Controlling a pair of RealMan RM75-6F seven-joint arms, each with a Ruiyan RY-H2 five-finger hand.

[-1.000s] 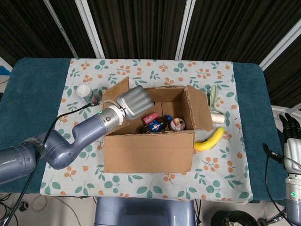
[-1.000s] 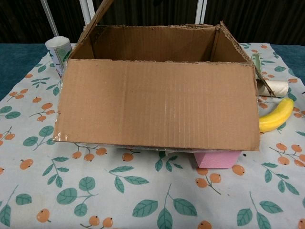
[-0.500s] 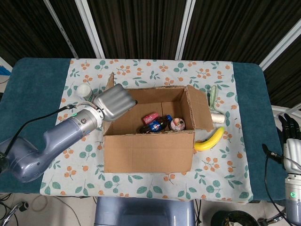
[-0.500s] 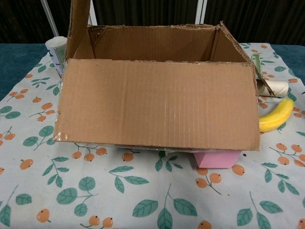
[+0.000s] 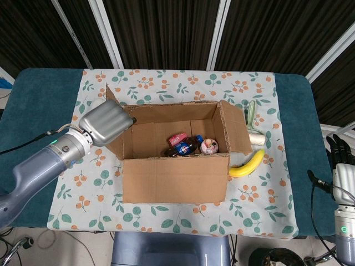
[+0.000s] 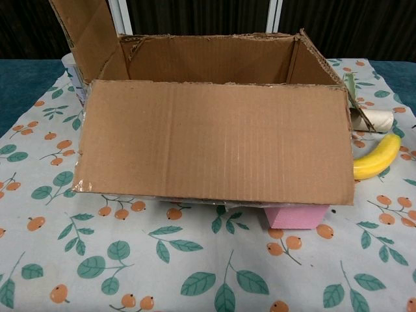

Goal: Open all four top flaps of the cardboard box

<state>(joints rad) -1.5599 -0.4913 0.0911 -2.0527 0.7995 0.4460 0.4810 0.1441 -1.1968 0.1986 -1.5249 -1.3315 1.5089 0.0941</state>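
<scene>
The cardboard box (image 5: 175,177) stands open in the middle of the table. Its front flap (image 6: 214,143) hangs down over the front wall. The right flap (image 5: 236,128) leans outward. The left flap (image 5: 115,119) tilts out to the left, and in the chest view the left flap (image 6: 83,32) rises at the upper left. My left hand (image 5: 106,123) presses against that flap from the box side, fingers curled in. Far off to the right, beyond the table, my right hand (image 5: 343,166) holds nothing, fingers straight. A bottle (image 5: 183,147) and small items lie inside the box.
A banana (image 5: 248,164) lies right of the box, with a white roll (image 5: 256,138) and a green stick (image 5: 250,113) behind it. A white cup (image 5: 97,104) peeks out behind the left flap. A pink block (image 6: 296,216) shows under the box's front right corner.
My left hand has swept from inside the box out to the left, pushing the left flap from upright to tilted outward. The right hand has stayed put.
</scene>
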